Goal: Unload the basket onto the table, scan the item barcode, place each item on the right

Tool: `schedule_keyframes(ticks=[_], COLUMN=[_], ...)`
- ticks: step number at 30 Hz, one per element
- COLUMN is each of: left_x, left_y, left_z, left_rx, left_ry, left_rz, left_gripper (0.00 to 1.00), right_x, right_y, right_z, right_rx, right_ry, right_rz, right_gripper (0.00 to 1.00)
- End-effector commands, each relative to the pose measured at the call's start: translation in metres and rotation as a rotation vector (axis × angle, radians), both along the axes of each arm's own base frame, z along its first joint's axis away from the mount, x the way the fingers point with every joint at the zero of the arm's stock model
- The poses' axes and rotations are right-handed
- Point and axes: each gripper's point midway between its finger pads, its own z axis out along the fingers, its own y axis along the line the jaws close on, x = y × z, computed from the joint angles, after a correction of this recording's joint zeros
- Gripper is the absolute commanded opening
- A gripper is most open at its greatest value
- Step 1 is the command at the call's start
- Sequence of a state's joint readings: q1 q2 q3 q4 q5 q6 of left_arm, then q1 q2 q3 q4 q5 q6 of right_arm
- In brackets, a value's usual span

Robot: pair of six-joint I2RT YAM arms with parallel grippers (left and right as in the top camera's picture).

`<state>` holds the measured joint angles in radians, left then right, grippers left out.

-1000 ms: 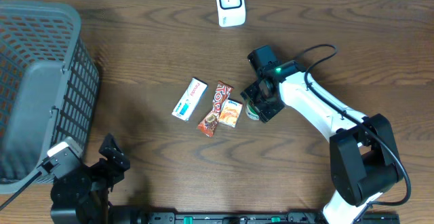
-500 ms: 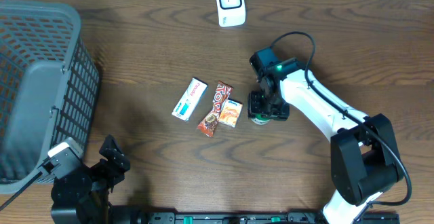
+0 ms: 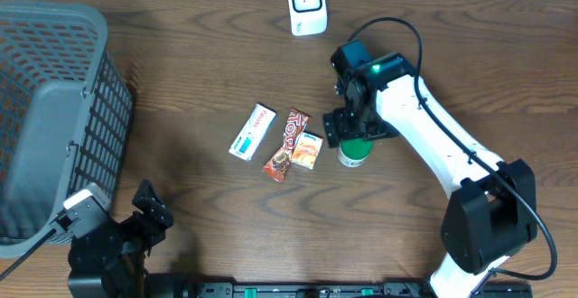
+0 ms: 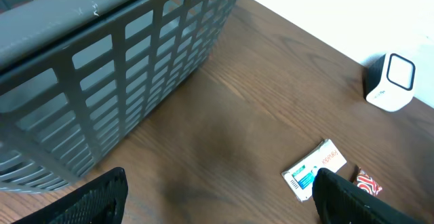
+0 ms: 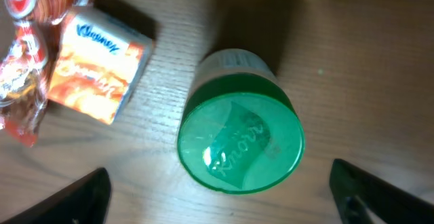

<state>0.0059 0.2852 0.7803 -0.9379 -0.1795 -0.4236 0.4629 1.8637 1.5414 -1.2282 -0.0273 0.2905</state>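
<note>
When reaching for the green-lidded jar (image 5: pixel 241 139), upright directly below the released right fingers (image 3: pixel 353 132), favour that arm over the far-off, likewise spread left fingers (image 3: pixel 151 206).

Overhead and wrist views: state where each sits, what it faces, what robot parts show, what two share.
Overhead: above table, facing down on basket, scanner, packets, jar; right arm, left arm show.
Left wrist: high beside basket, facing scanner; left tool at bottom corners.
Right wrist: over jar, facing down; right tool at bottom corners.
Overhead and left wrist share basket and scanner.
</note>
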Motion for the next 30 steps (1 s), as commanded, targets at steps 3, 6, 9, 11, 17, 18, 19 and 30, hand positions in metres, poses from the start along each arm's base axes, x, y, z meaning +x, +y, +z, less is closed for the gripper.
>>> schedule_keyframes(ticks=[3,6,9,11,17,18,19,30], left_x=[-0.001,-0.001,-0.001,-0.001,-0.001,-0.001,-0.001,-0.001], left_y=[0.002,0.002,0.002,0.002,0.002,0.002,0.002,0.002], left_z=[0.003,0.003,0.003,0.003,0.003,0.003,0.003,0.003], left_rx=[-0.006,-0.006,-0.006,-0.006,-0.006,-0.006,-0.006,-0.006], left_ry=[-0.012,-0.012,-0.012,-0.012,-0.011,-0.011,-0.012,-0.012], left_rz=[0.018,0.019,0.019,0.019,0.018,0.019,0.018,0.019], left_gripper=[0.87,0.87,0.88,0.88,0.88,0.87,0.87,0.87], right_x=[-0.006,-0.008,-0.013,-0.019,-0.014,-0.012,-0.011,-0.012], right_y=[0.004,0.003,-0.001,-0.005,-0.008,-0.008,-0.008,-0.011], right_z=[0.009,0.011,0.011,0.008,-0.003,-0.005,-0.007,-0.058], right_rx=[0.0,-0.008,-0.026,-0.046,-0.067,-0.064,-0.064,-0.136], right_ry=[0.026,0.04,0.061,0.083,0.059,0.056,0.052,0.185], right_rz=[-0.292,-0.405,-0.474,-0.555,-0.644,-0.647,-0.649,-0.694], right_gripper=[0.99,0.99,0.99,0.99,0.99,0.99,0.99,0.99])
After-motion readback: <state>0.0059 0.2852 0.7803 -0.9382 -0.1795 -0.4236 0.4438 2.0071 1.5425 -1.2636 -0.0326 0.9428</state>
